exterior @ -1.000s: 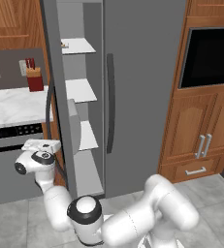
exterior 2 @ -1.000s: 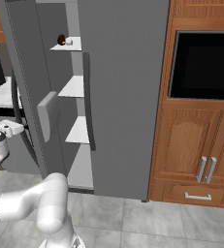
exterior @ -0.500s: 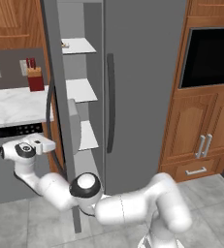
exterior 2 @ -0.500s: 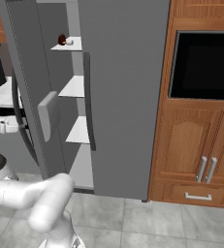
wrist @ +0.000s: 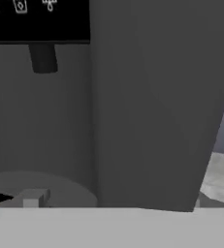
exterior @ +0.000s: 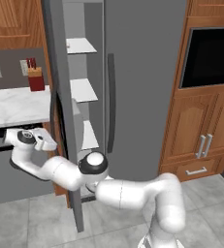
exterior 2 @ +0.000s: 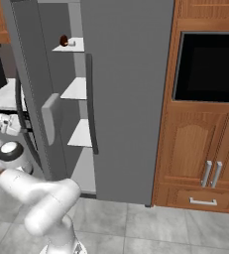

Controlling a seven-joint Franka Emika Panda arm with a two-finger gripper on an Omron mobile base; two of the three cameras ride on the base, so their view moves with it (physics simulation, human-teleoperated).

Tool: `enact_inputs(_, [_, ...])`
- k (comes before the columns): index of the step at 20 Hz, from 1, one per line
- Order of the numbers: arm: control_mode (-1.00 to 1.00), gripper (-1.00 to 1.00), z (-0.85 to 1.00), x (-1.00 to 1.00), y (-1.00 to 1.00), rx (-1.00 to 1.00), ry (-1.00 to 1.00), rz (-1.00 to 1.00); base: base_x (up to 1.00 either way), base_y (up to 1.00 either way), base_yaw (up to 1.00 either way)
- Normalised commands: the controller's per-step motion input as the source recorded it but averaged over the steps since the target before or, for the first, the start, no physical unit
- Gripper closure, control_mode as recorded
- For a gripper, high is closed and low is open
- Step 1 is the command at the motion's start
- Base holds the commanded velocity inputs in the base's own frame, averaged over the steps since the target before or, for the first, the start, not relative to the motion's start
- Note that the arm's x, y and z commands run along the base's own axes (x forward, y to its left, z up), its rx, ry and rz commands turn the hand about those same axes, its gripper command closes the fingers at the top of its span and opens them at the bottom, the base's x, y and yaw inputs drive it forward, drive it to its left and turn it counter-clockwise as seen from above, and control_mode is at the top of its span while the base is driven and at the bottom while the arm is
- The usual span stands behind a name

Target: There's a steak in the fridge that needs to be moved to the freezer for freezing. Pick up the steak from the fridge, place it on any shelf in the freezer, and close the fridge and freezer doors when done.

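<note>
Since a second ago your hand [exterior: 44, 141] has swung further left, out past the open freezer door [exterior: 60, 111], and the elbow has moved towards the freezer. The arm now reaches left, bent low, with the hand facing that door's outer face near its black dispenser panel [wrist: 36, 19]. You can't tell how wide the fingers stand. The steak [exterior 2: 64, 40] sits on the freezer's top shelf [exterior 2: 71, 45]; the fridge door [exterior 2: 128, 99] is closed.

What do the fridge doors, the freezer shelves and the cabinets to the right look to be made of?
Fridge and freezer doors: flat matte grey, probably painted or brushed metal, with no reflections. Freezer shelves: plain white, likely plastic. Cabinets: warm brown with visible grain and raised panels, apparently varnished wood.
</note>
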Motion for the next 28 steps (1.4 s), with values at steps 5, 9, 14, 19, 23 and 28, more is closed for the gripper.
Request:
enact_inputs(5, [-1.0, -1.0, 0.0, 0.0, -1.0, 0.28, -0.07, 0.1, 0.0, 0.0, 0.0])
enact_inputs(9, [-1.0, -1.0, 0.0, 0.0, -1.0, 0.28, -0.12, 0.11, 0.0, 0.0, 0.0])
enact_inputs(14, [-1.0, -1.0, 0.0, 0.0, -1.0, 0.27, -0.08, 0.1, 0.0, 0.0, 0.0])
enact_inputs(19, [-1.0, -1.0, 0.0, 0.0, -1.0, 0.25, -0.04, 0.09, 0.0, 0.0, 0.0])
enact_inputs(23, [-1.0, -1.0, 0.0, 0.01, -1.0, 0.22, 0.0, 0.09, 0.0, 0.0, 0.0])
enact_inputs(28, [-1.0, -1.0, 0.0, 0.26, -1.0, 0.19, 0.0, 0.08, 0.0, 0.0, 0.0])
